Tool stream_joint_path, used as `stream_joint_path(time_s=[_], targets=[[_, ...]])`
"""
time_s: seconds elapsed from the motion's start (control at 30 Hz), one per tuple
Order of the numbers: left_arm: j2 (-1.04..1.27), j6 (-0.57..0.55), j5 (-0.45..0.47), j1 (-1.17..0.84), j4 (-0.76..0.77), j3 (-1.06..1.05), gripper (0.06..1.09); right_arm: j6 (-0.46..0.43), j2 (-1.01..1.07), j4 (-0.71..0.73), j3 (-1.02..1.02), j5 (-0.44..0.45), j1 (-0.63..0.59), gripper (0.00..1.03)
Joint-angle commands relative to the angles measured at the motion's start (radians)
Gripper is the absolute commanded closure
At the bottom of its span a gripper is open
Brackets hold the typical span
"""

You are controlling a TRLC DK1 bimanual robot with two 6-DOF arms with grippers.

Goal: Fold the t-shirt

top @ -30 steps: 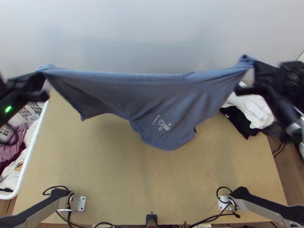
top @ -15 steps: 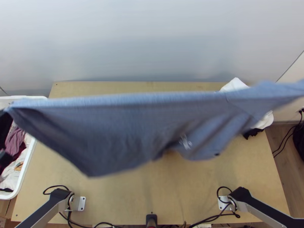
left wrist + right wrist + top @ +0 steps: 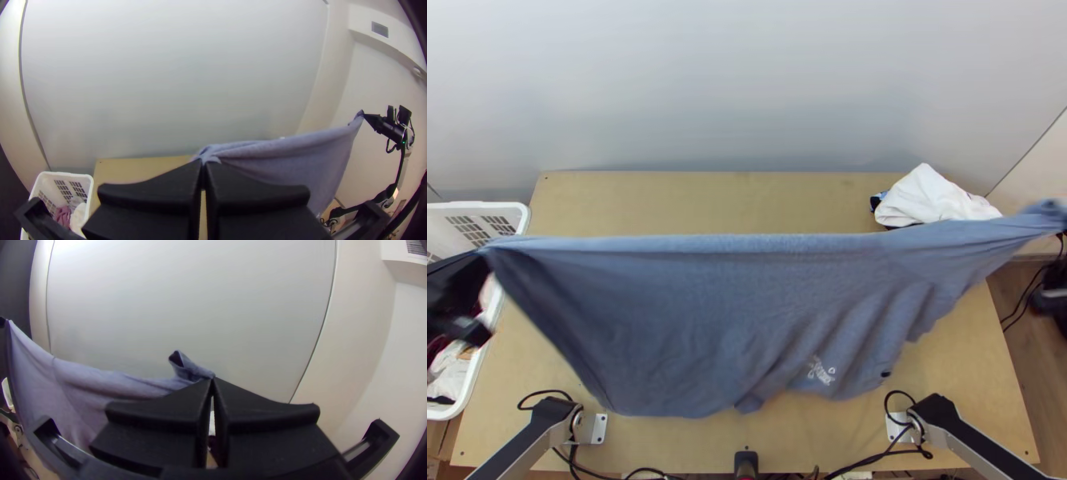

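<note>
Stretched between both grippers, the blue-grey t-shirt (image 3: 747,304) hangs above the table, its upper edge taut and its lower part draping toward the near side, a small white print low on the right. At the far left in the top view, my left gripper (image 3: 481,254) holds one corner. The left wrist view shows that gripper (image 3: 203,165) shut on gathered cloth of the shirt (image 3: 284,155). In the right wrist view my right gripper (image 3: 212,381) is shut on another corner, a bit of rolled cloth (image 3: 189,369) sticking up beside its tips.
White and black cloths (image 3: 935,198) lie at the table's far right corner. A white basket (image 3: 525,220) with clothes stands along the left side. The wooden table (image 3: 699,200) shows bare beyond the shirt, with a pale wall (image 3: 747,80) behind it.
Both grippers have moved toward the near side of the table, keeping the shirt's upper edge taut. The cloth has swung nearer, its lower edge now close to the arm bases.
</note>
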Motion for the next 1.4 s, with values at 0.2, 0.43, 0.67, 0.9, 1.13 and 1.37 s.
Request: stream_joint_path(time_s=[0.2, 0.43, 0.67, 0.9, 1.13, 1.37], targets=[[-0.006, -0.032, 0.026, 0.0, 0.421, -0.558, 1.05, 0.07, 0.033, 0.397, -0.549, -0.048, 0.026, 1.0], [0.074, -0.066, 0.017, 0.035, 0.686, -0.813, 1.05, 0.127, 0.22, 0.616, -0.667, -0.108, -0.026, 1.0], [0.299, -0.067, -0.001, 0.093, 0.925, -0.884, 1.05, 0.147, 0.49, 0.814, -0.636, -0.16, -0.106, 1.0], [0.571, -0.058, -0.008, 0.15, 1.066, -0.788, 1.05, 0.174, 0.796, 0.86, -0.435, -0.184, -0.17, 1.0], [0.801, -0.058, -0.037, 0.176, 1.145, -0.658, 1.05, 0.211, 1.035, 0.869, -0.237, -0.183, -0.187, 1.0], [0.98, -0.058, -0.058, 0.191, 1.195, -0.525, 1.05, 0.227, 1.242, 0.814, 0.013, -0.183, -0.198, 1.0]])
